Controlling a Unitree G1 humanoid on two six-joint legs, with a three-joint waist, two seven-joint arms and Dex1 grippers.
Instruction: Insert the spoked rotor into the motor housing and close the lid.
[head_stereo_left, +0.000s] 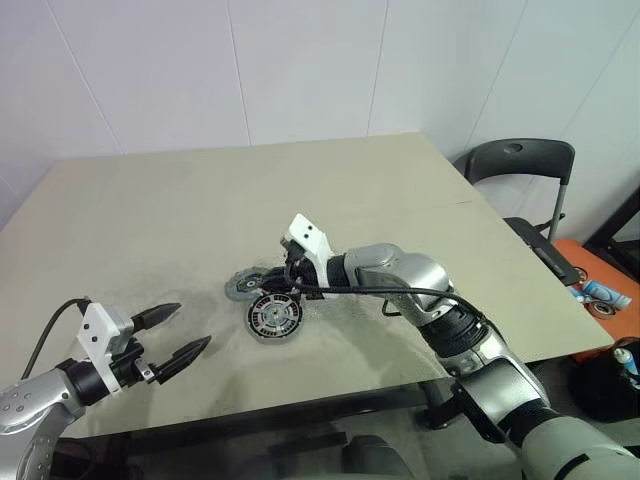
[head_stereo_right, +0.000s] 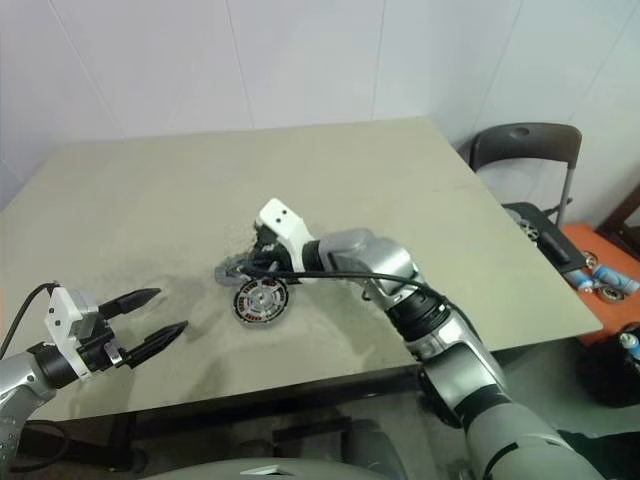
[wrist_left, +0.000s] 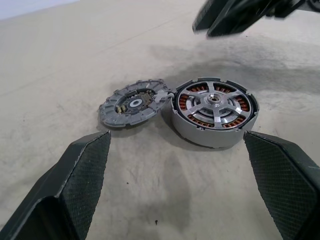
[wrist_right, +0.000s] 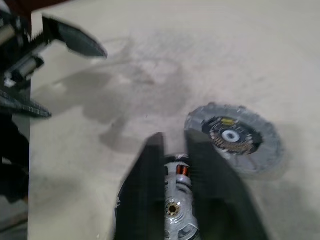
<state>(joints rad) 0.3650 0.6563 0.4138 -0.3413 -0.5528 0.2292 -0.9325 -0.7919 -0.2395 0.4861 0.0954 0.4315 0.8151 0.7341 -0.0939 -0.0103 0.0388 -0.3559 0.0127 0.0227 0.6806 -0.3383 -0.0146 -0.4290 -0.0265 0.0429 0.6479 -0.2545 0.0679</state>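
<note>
Your right gripper (head_stereo_left: 287, 283) hangs directly over the motor housing (head_stereo_left: 274, 317), its fingers closed with nothing between them. The spoked rotor (wrist_left: 214, 102) already sits in that shallow silver cup, spokes over copper windings. The lid (wrist_left: 132, 103), a flat, ribbed, dull-grey disc, lies tilted on the table (head_stereo_left: 200, 200) touching the housing's rim at about 10 o'clock, nearer the right gripper. The left gripper (head_stereo_left: 170, 337) waits well apart at 8 o'clock, fingers wide and empty.

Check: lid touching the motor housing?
Touching. Left wrist view shows the lid lying tilted with its edge propped on the motor housing rim, no gap.
</note>
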